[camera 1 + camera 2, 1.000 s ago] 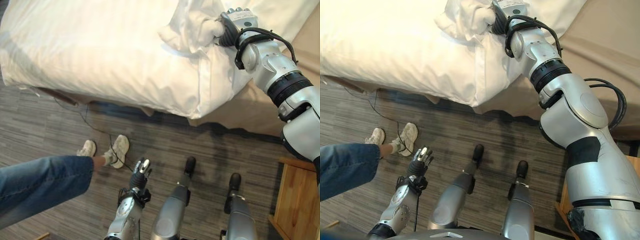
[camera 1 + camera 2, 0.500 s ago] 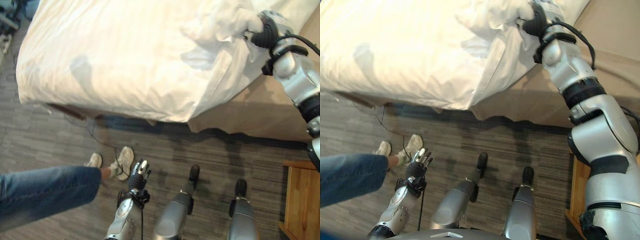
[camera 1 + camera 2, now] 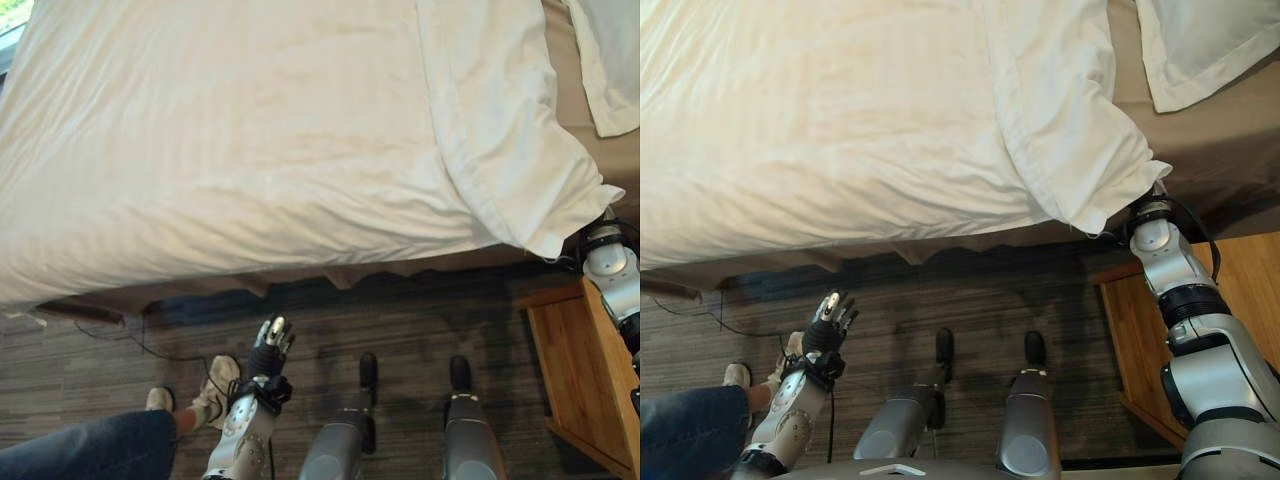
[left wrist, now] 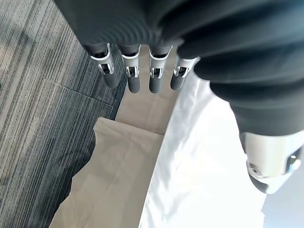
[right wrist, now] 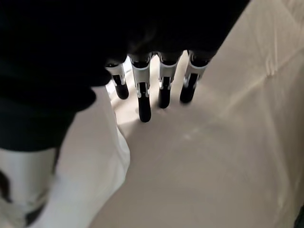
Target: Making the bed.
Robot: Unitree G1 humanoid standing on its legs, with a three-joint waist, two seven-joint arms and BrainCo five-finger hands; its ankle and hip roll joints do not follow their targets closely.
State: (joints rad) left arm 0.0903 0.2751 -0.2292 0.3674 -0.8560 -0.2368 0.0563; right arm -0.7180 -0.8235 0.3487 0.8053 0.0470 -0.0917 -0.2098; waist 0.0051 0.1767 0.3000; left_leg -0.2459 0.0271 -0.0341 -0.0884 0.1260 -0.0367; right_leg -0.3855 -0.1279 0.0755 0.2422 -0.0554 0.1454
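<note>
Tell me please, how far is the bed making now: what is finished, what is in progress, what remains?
Mostly done, it seems: the white duvet lies spread flat over the bed, with its corner hanging over the edge. In hand: the right hand is under that corner, fingers straight, holding nothing; the left hand is idle over the floor. Left: perhaps tidying that corner and the pillow.

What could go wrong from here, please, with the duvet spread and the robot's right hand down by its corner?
1. The right hand, fingers straight, sits beside the duvet's hanging corner; withdrawing could snag and drag it askew.
2. The right arm is close to the wooden bedside table and might knock it.
3. A person's shoes stand near the left hand; stepping sideways risks contact.
</note>
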